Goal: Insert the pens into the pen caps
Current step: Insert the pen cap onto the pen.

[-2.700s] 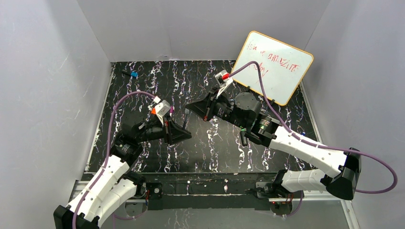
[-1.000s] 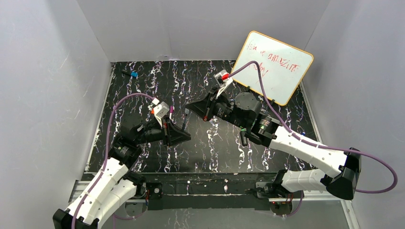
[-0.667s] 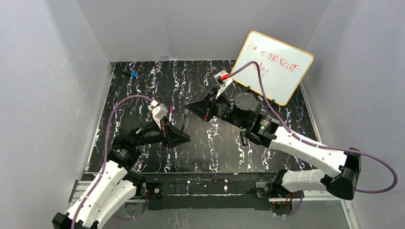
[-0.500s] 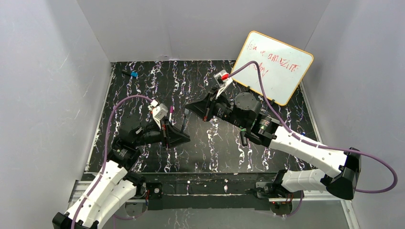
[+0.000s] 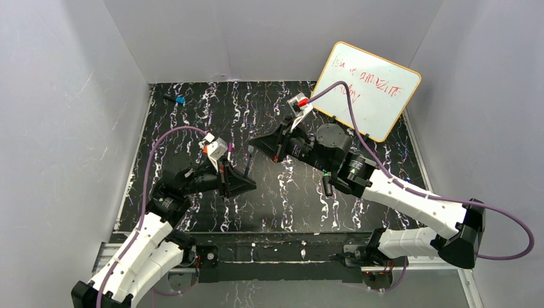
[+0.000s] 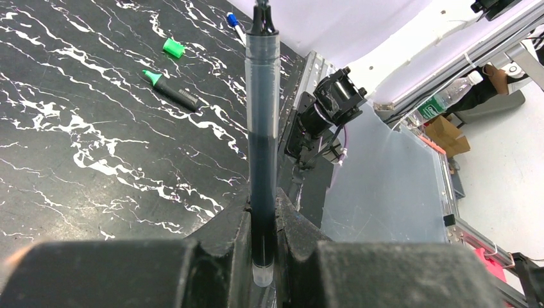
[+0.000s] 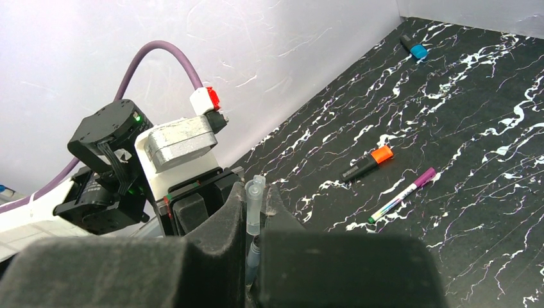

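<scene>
Whiteboard (image 5: 375, 90), red "amazin" legible; dark pen (image 6: 263, 115) in left tool (image 6: 262, 206)

Smoky translucent plastic pen (image 6: 263, 115) in matt black left claw (image 6: 263, 206), clear plastic pen cap (image 7: 255, 208), glossy marbled tabletop (image 6: 96, 147) beneath.

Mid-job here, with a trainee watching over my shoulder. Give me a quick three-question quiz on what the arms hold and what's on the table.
1. True or false: the left end effector is shut on a slim dark pen.
2. What does the right end effector hold? A) blue cap B) clear cap C) orange-tipped marker
3. Fill in: in the left wrist view, the green cap lies near a marker with a ___ tip.
Key: 1 true; 2 B; 3 green.
</scene>
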`<state>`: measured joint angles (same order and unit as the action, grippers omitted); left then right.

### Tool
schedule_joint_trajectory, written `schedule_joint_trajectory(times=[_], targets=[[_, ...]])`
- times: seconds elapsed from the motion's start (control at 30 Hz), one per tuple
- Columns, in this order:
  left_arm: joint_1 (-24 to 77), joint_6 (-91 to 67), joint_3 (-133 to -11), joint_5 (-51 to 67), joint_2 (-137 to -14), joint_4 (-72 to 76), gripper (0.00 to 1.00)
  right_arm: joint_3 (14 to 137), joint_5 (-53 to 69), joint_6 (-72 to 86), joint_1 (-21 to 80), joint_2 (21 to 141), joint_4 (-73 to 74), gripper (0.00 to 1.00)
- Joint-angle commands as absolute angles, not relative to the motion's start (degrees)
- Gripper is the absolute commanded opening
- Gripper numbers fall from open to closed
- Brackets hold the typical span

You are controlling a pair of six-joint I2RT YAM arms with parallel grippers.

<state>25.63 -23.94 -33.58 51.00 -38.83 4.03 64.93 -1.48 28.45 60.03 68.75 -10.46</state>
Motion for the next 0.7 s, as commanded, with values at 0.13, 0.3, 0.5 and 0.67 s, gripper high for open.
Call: schedule_joint_trajectory(times=[0.13, 0.3, 0.5, 0.67], targets=[[25.75, -22.64, -36.64, 51.15, -38.93, 3.71, 0.00, 66.94, -2.02, 27.68, 59.94, 67.90, -12.13, 0.01], [25.75, -22.43, -36.98, 50.99, -38.78, 3.17, 0.00, 66.45, -2.42, 27.63, 59.88, 67.43, -12.22, 0.01], [25.75, -21.93, -37.56, 50.72, -39.49, 3.20, 0.00, 66.52, -2.07, 27.68, 59.94, 67.37, -12.13, 0.01], [25.75, -21.35, -38.32, 49.99, -40.24, 3.69, 0.00, 66.64, -1.23, 27.68, 59.88, 67.59, -11.87, 0.01]])
